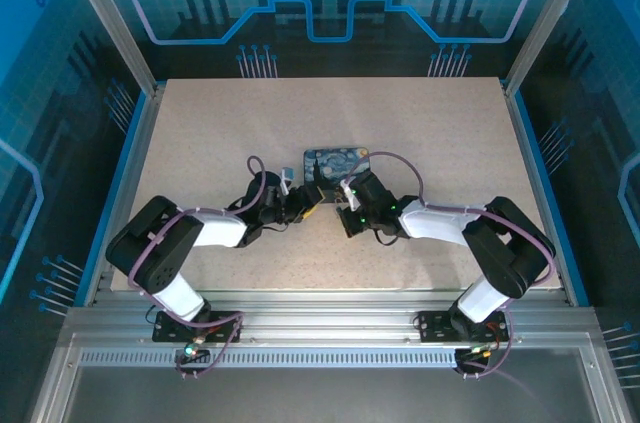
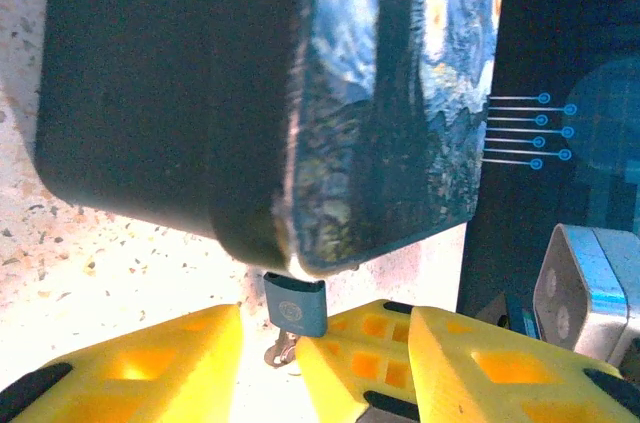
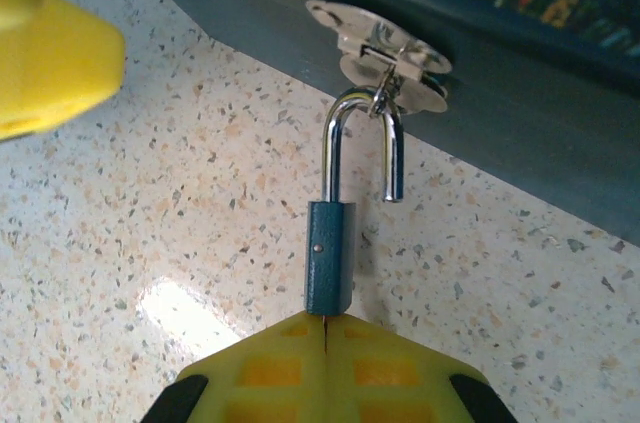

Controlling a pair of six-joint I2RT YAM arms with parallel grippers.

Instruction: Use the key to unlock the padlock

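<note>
While at box (image 3: 560,133) wall, padlock (image 3: 328,255) open-shackled.

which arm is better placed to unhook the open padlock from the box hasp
Right, likely. The right gripper is shut on the small blue padlock body, its silver shackle open yet hooked through the pale metal hasp. The left gripper stands open.

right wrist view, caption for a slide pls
Right end effector pinches the blue padlock, its shackle open but hooked through the hasp of the dark box.
</note>
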